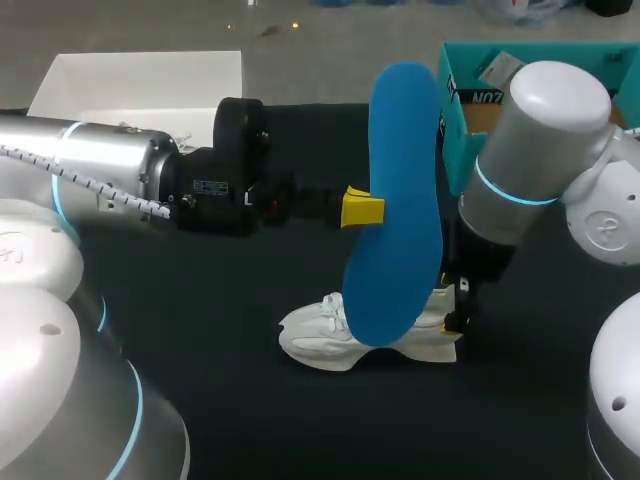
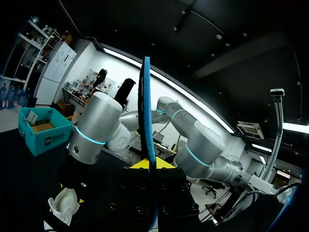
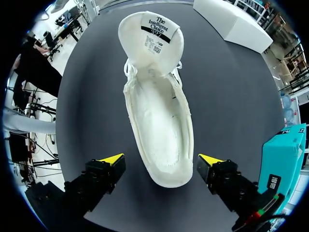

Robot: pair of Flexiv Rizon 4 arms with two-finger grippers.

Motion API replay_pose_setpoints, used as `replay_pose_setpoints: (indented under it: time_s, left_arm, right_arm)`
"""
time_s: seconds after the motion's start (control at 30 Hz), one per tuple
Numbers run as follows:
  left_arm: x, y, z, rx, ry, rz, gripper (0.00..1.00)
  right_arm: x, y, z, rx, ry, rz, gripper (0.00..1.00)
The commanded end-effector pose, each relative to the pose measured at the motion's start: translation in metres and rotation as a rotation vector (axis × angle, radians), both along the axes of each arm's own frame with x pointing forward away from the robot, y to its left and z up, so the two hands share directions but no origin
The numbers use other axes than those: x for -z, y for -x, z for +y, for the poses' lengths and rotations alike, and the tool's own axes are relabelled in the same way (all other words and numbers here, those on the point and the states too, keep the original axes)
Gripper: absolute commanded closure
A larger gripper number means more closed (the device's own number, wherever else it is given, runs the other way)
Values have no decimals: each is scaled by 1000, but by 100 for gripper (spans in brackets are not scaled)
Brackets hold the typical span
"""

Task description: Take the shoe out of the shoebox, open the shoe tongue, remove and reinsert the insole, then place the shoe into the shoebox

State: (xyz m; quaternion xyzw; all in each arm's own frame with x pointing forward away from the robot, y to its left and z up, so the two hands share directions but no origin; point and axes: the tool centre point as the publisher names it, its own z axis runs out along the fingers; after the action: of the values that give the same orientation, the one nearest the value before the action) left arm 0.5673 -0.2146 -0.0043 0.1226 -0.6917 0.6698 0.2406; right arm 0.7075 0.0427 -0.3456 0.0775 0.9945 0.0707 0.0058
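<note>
A blue insole [image 1: 400,200] hangs upright above the table, my left gripper [image 1: 362,208] shut on its edge; in the left wrist view the insole [image 2: 146,111] shows edge-on between the yellow tips. Under it the white shoe [image 1: 345,335] lies on the dark table. My right gripper [image 3: 161,162] hovers open straight over the shoe [image 3: 159,111], its fingers [image 3: 112,160] standing on either side of the heel without touching. The tongue [image 3: 152,41] is folded forward and the inside of the shoe is bare.
A teal shoebox [image 1: 470,85] stands at the back right, also seen as the teal box [image 3: 282,154] beside my right gripper. A white box lid [image 1: 140,85] lies at the back left. The table [image 1: 250,400] is dark.
</note>
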Motion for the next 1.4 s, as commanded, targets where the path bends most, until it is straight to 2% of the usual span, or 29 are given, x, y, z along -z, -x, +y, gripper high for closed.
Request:
replay_pose_setpoints:
  time_s: [0.03, 0.67, 0.97, 1.17, 1.4]
  left_arm:
    - [0, -1, -1, 1, -1, 0, 100]
    - [0, -1, -1, 1, -1, 0, 100]
    - [0, -1, -1, 1, -1, 0, 100]
    - [0, -1, -1, 1, -1, 0, 100]
    - [0, -1, -1, 1, -1, 0, 100]
  right_arm:
    - [1, 1, 0, 1, 2, -3, 0]
    - [1, 1, 0, 1, 2, -3, 0]
    - [-32, -23, 12, -10, 15, -41, 0]
    - [-22, -49, 20, -19, 16, -73, 0]
    - [-3, -55, 43, -53, -4, -71, 0]
